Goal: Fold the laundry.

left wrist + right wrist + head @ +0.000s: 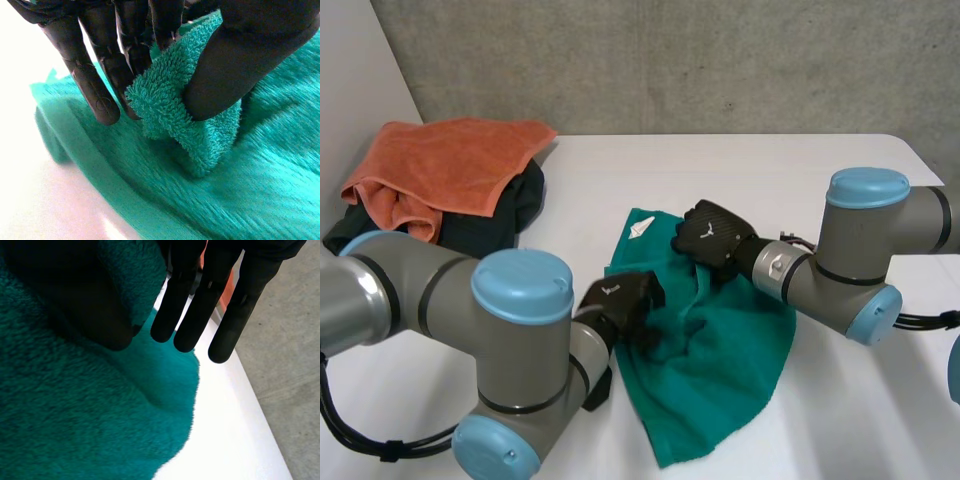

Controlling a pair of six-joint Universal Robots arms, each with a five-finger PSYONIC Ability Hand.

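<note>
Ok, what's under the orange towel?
A dark garment pokes out beneath the orange towel, on the table. The towel covers most of it, so one piece or several is unclear. The left hand and right hand pinch the green towel.

The head view looks down from behind and above, centred over the white table (pixel 740 170). Each wrist view peers along its own palm, very close (left hand (pixel 90 80), right hand (pixel 200 310)). All three share the green towel (pixel 720 360), apparently its upper part.
</note>
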